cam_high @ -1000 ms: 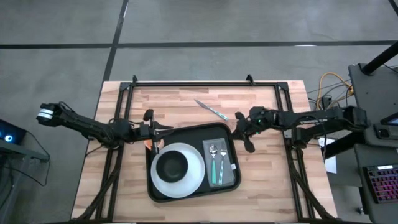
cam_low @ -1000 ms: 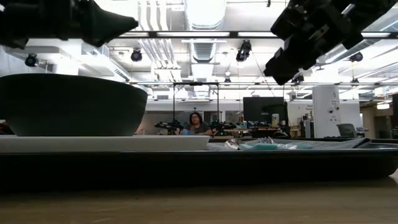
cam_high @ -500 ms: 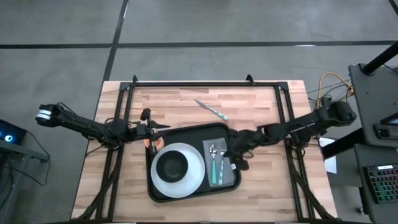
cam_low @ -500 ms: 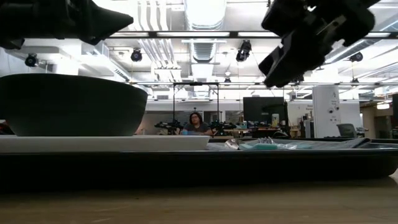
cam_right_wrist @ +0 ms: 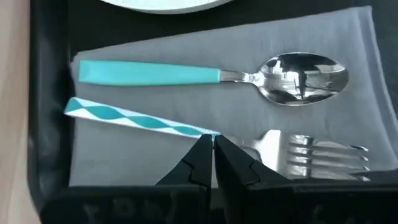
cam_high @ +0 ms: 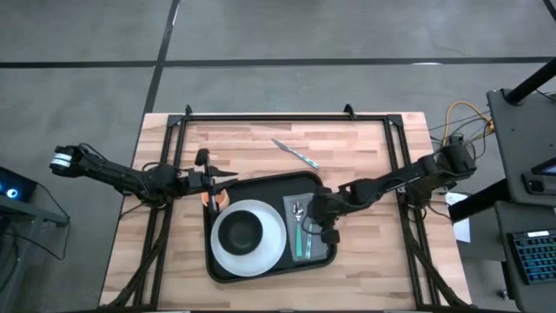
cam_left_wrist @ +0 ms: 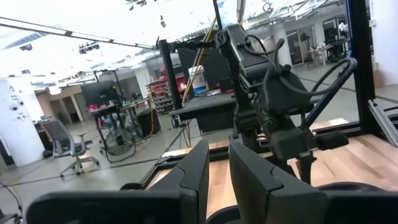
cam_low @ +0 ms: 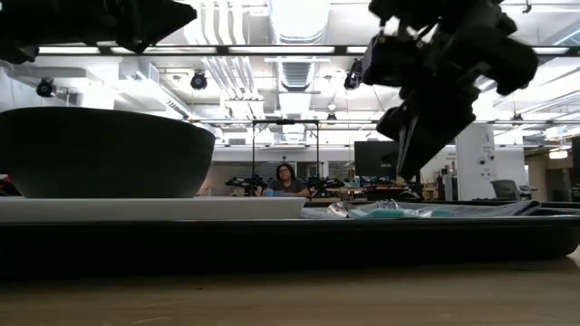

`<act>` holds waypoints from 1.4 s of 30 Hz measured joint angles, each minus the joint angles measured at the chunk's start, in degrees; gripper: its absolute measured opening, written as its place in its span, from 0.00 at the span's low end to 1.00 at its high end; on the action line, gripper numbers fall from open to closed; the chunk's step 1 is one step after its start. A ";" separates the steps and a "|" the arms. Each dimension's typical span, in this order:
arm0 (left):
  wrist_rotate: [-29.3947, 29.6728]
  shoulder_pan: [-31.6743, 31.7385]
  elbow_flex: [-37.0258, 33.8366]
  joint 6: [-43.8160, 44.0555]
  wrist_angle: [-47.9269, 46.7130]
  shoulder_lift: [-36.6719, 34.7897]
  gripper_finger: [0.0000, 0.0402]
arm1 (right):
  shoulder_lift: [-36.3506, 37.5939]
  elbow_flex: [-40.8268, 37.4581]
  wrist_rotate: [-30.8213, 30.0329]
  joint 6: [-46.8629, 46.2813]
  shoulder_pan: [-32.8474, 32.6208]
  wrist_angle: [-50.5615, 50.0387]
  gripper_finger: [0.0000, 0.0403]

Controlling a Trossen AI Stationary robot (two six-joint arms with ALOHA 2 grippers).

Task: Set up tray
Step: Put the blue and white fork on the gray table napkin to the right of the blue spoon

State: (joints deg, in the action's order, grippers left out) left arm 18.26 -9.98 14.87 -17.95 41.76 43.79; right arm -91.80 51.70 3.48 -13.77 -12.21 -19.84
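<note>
The tray was seen lying on the table, near its middle. On it were set a white plate carrying a dark bowl and, beside the plate, a grey napkin bearing a spoon and a fork. The right gripper was held over the napkin, its fingers pressed together — nothing was gripped. The left gripper was held at the tray's far left corner, its fingers nearly closed and empty. A knife was left on the table beyond the tray.
</note>
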 joint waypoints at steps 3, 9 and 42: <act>0.00 0.00 -0.08 -0.95 -0.15 0.00 0.11 | -2.03 1.73 0.52 0.37 -0.38 -0.82 0.02; -0.02 0.00 -0.17 0.92 -3.66 0.00 0.11 | -4.57 5.03 1.51 0.23 -1.26 -5.11 0.02; -0.11 0.00 -0.24 -0.37 -6.88 0.00 0.11 | -4.82 5.14 2.39 -4.14 -1.06 -8.03 0.02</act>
State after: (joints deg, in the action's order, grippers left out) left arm 18.15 -9.98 14.63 -18.33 34.87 43.79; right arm -96.62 56.84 5.87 -17.91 -13.27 -27.87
